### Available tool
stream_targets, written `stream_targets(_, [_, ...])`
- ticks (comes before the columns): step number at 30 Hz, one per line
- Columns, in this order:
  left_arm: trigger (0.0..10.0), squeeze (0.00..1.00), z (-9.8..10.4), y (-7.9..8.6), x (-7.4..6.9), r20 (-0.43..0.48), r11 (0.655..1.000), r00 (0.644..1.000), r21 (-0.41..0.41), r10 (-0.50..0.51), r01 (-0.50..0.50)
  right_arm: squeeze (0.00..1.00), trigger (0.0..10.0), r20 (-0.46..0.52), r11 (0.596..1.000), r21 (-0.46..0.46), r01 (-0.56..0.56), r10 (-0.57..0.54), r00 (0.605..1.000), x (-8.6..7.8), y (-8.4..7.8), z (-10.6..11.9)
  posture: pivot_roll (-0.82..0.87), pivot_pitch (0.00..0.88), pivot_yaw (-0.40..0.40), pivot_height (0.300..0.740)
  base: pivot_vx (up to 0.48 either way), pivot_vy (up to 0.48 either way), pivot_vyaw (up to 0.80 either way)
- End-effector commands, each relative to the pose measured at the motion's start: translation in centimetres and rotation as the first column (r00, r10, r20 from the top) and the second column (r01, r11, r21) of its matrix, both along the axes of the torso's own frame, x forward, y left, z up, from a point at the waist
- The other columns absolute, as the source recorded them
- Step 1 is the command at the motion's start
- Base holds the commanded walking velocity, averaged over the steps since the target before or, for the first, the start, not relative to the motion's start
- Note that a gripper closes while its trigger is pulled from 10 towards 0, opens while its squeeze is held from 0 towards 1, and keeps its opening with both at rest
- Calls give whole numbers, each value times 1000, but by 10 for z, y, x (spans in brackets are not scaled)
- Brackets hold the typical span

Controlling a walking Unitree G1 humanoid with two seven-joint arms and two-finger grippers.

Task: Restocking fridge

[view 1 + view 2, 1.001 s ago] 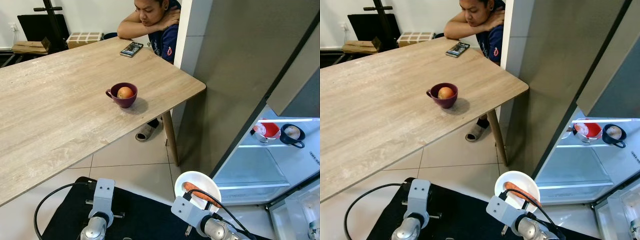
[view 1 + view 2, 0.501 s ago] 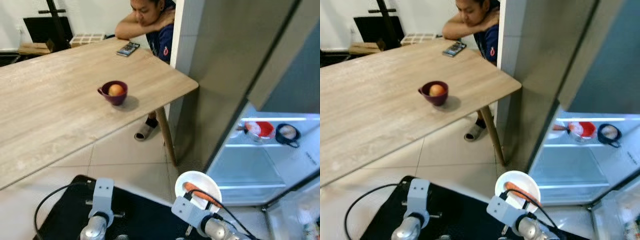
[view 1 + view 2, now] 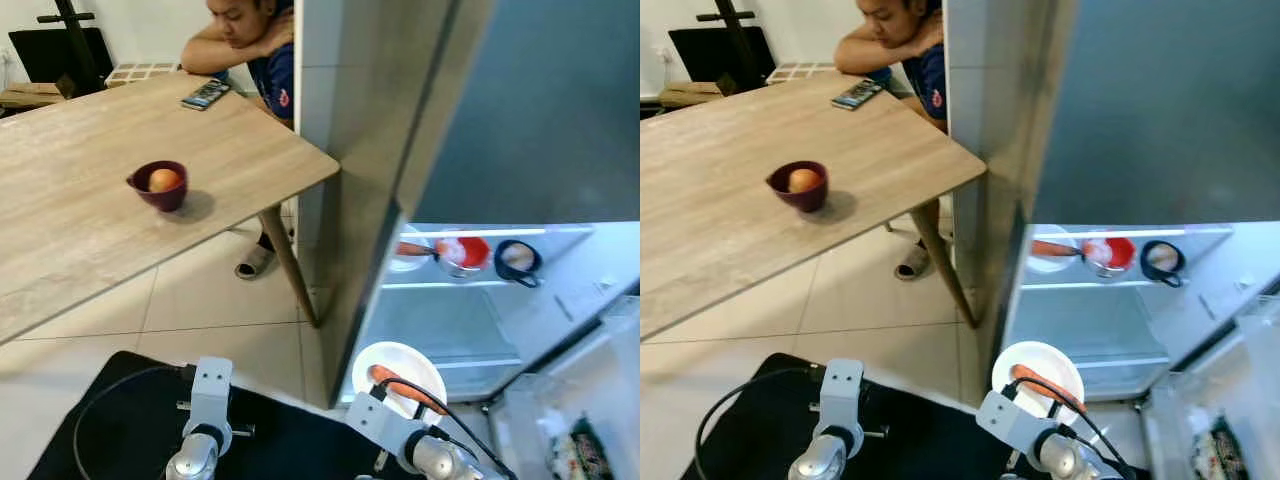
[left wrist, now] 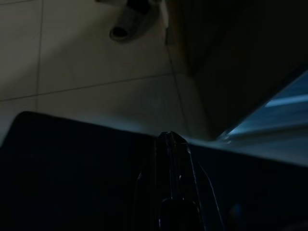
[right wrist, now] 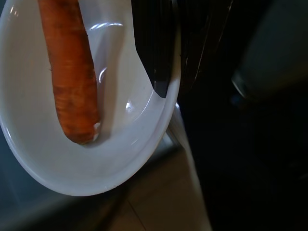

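Note:
My right gripper (image 5: 175,85) is shut on the rim of a white plate (image 5: 120,159) with an orange carrot (image 5: 70,82) lying on it. In the eye views the plate (image 3: 400,362) is held low in front of me, just before the open fridge's lower glass shelf (image 3: 440,325). On the upper fridge shelf stand another white plate with a carrot (image 3: 405,250), a red bowl (image 3: 472,250) and a dark mug (image 3: 518,260). My left gripper (image 4: 171,139) hangs idle over the dark mat, fingers together.
The grey fridge side wall (image 3: 370,150) rises right ahead. The open door's bins (image 3: 580,430) hold packets at lower right. To the left stands a wooden table (image 3: 80,230) with a purple cup holding an orange fruit (image 3: 163,185), a phone (image 3: 205,93) and a seated person (image 3: 245,30).
The camera has swung right toward the fridge: the table slid left in the picture and more of the fridge interior shows. The plate with the carrot stays held in my right gripper.

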State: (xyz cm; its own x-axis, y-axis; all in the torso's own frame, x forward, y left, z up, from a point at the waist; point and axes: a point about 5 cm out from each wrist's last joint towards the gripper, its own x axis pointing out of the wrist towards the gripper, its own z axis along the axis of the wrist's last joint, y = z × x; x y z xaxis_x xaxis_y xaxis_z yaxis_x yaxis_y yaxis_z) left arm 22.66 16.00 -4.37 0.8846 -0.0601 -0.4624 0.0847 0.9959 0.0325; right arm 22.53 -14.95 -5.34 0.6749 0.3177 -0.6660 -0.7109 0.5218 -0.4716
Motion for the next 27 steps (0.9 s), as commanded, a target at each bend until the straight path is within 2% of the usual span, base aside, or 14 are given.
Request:
stream_targets(1, [10000,0,-6,1,-7,-37,1000,999,-5,8,-8,0,10000,1,1000,17,2,-2,1000,0,4,0,-107,119,-41,740,0,-349,0])
stream_targets(16, [10000,0,-6,3,-8,-41,1000,999,2,-1,1,0,10000,2,1000,15,2,-2,1000,0,5,0,-110,114,-38,740,0,-345,0])
stream_targets(27, [10000,0,-6,3,-8,-40,1000,999,5,3,-3,0,10000,5,1000,15,-3,3,1000,1,5,1,-112,106,-38,740,0,0,0])
